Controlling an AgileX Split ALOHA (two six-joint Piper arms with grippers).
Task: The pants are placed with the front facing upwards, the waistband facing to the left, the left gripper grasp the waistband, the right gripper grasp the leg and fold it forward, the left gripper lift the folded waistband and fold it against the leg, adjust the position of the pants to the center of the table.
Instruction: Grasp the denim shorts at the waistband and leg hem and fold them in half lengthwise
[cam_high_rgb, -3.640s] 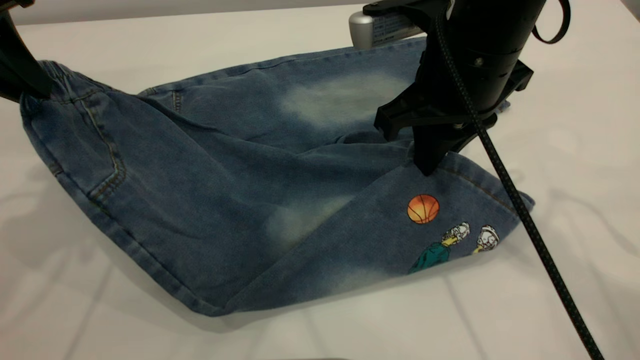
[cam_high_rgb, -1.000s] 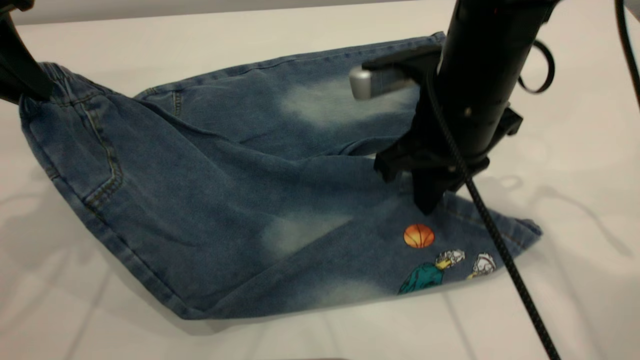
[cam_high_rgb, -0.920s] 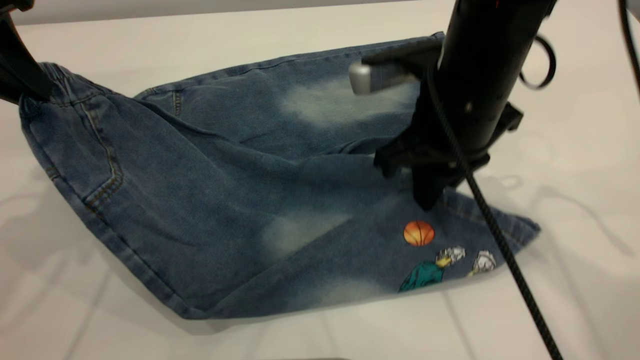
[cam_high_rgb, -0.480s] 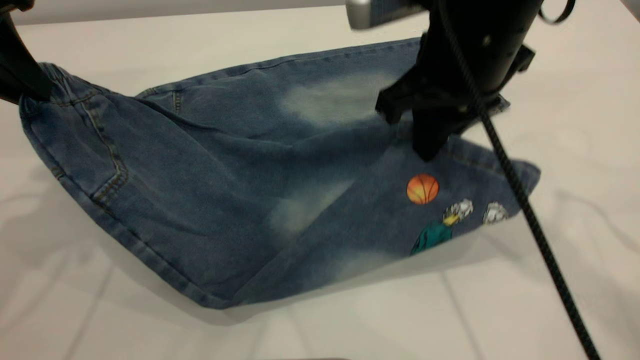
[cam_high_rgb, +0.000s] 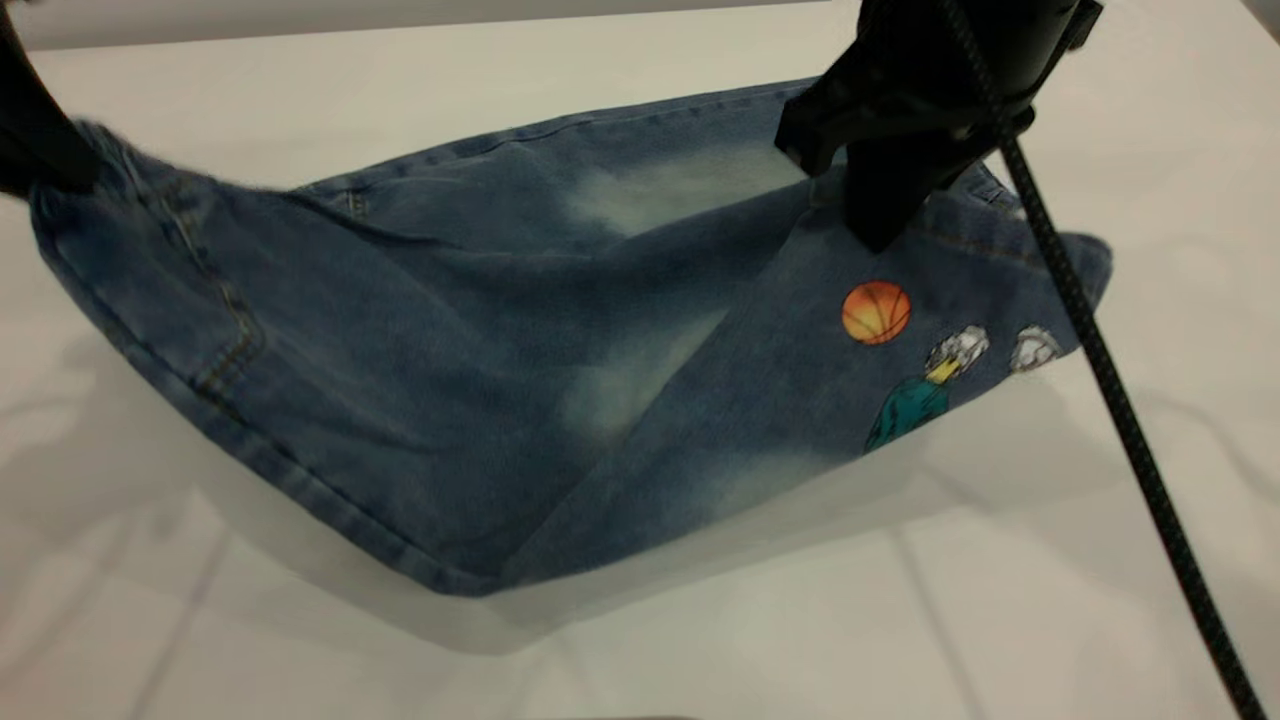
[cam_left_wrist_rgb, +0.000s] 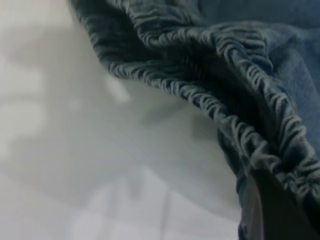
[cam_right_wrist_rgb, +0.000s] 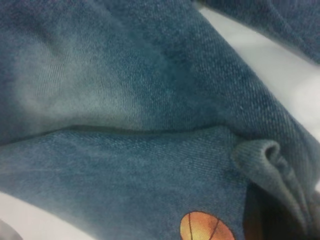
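Denim is hanging between the two tools like a hammock: the jeans are being held up at both ends, sagging in the middle with the lowest fold hanging clear of the counter. The left tool is pinching the gathered elastic waistband at the far left edge, its fingers closed on the cloth. The right tool is closed on a bunched pleat of the leg, just above the orange basketball print and the cartoon figure beside it, with its braided cable slanting down towards the near right.

By my reckoning, the lengthwise fold is the step in hand: one leg is lying flat behind while the printed leg is being carried clear of the surface. The next move, I judge, calls for both tools travelling together so the lifted half is laid squarely over the flat one, seams meeting, before either lets go; uneven travel would likely be twisting the cloth.

The counter is a plain, smooth, pale surface, throwing soft shadows under the garment, with faint seam lines crossing it. Beyond its far edge only a strip of grey background is showing.
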